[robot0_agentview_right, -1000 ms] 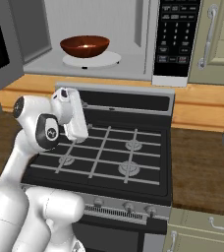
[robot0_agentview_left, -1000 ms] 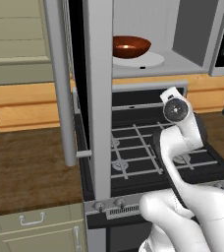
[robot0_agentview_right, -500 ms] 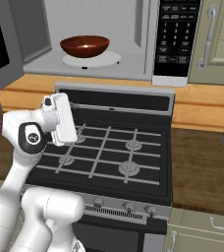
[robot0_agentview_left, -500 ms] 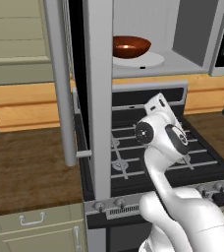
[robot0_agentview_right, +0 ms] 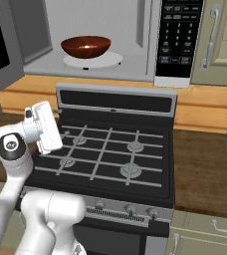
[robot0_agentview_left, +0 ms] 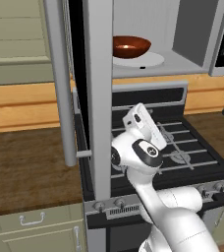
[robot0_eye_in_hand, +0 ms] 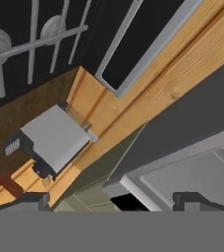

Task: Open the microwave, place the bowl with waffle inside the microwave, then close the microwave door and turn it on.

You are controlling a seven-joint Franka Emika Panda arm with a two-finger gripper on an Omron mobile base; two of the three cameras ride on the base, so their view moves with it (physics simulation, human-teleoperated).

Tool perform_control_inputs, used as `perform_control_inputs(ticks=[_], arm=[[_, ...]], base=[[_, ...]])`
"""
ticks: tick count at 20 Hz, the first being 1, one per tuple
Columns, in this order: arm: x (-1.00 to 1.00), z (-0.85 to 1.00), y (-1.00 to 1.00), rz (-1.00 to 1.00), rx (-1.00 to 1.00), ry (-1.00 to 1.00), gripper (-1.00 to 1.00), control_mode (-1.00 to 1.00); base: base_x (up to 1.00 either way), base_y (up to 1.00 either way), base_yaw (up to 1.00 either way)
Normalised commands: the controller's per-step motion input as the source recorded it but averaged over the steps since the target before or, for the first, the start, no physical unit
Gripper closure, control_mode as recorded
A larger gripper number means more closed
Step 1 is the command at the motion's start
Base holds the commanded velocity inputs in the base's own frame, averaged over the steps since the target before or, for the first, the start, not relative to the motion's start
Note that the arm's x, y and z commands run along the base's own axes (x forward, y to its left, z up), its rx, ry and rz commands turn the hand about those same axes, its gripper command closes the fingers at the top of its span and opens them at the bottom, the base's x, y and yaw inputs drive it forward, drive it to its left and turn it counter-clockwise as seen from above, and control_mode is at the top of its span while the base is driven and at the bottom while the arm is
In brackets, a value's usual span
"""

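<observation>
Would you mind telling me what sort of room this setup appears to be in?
A rendered home kitchen, by all appearances: a black gas stove with grates, an open microwave above it holding a bowl, and wooden counters over beige cabinets.

White arm (robot0_agentview_left: 173, 216), dark joints.

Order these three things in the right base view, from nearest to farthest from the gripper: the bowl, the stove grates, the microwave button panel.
1. stove grates: just right of the gripper, low and at the front.
2. bowl: above and behind, on the turntable inside the microwave.
3. button panel: far right, at the upper back.
</observation>
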Motion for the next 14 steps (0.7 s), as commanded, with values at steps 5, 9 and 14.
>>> perform_control_inputs(ticks=[5,9,14], arm=[[0.0,0.0,0.87,-0.07,0.0,-0.03,-1.0,-1.0],[0.0,-0.01,0.89,-0.05,0.0,-0.04,-1.0,-1.0],[-0.01,-0.42,0.42,-0.12,-0.05,-0.18,-1.0,-1.0]], base=[[0.0,0.0,0.0],[0.0,0.0,0.0],[0.0,0.0,0.0]])
